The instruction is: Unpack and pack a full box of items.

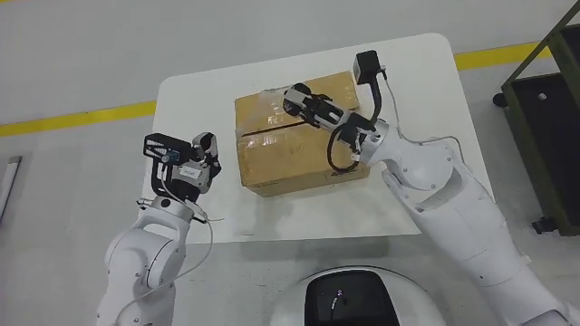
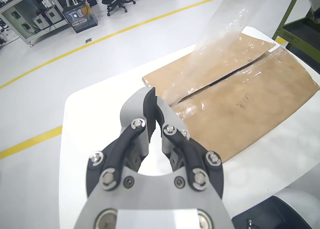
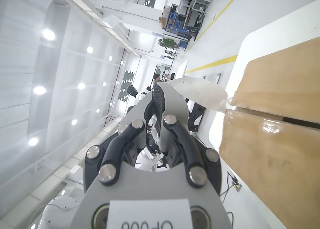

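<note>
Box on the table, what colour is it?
The box is plain brown cardboard, with clear tape rising off its seam. Best in the left wrist view.

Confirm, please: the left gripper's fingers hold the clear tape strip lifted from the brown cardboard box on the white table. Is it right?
Wrong side: the fingers of the right gripper hold the clear tape strip, as the right wrist view shows. The left gripper is shut beside the brown cardboard box on the white table.
</note>
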{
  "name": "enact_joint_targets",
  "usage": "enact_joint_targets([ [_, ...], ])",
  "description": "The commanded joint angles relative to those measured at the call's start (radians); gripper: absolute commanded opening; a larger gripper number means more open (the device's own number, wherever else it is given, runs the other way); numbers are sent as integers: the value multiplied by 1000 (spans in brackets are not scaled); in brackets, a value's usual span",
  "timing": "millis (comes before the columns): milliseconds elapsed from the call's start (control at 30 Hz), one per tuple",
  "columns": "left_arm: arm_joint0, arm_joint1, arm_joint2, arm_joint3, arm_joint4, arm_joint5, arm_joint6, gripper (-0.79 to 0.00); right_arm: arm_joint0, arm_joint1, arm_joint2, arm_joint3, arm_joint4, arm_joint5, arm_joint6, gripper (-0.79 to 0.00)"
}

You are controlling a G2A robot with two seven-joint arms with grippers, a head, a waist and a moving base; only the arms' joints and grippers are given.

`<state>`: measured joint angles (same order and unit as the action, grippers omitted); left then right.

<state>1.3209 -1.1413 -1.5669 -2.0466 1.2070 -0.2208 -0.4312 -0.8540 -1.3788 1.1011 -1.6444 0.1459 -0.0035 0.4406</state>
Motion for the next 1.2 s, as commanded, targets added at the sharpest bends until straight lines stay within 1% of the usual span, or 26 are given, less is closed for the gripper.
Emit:
enact_joint_targets([
  [0, -4, -1, 8, 1, -8, 4, -6, -785, -15, 3, 9, 6, -17, 3, 5, -785],
  [233, -30, -3, 43, -6, 3, 10, -20, -785, -78, 12, 33, -35, -40, 10, 12, -785],
  [500, -61, -5, 85, -13, -5, -1, -45, -785, -124, 22, 73, -58, -72, 31, 10, -785],
  [1000, -56, -5, 87, -10, -6, 2, -36, -785, -152, 33, 99, -78, -138, 90, 25, -785],
  [1067, -56, -6, 97, -8, 1, 7, -23, -785, -154, 34, 100, -83, -147, 99, 28, -785],
  [1167, -81, -10, 131, -4, 11, 24, -16, -785, -159, 36, 105, -93, -158, 113, 31, -785],
])
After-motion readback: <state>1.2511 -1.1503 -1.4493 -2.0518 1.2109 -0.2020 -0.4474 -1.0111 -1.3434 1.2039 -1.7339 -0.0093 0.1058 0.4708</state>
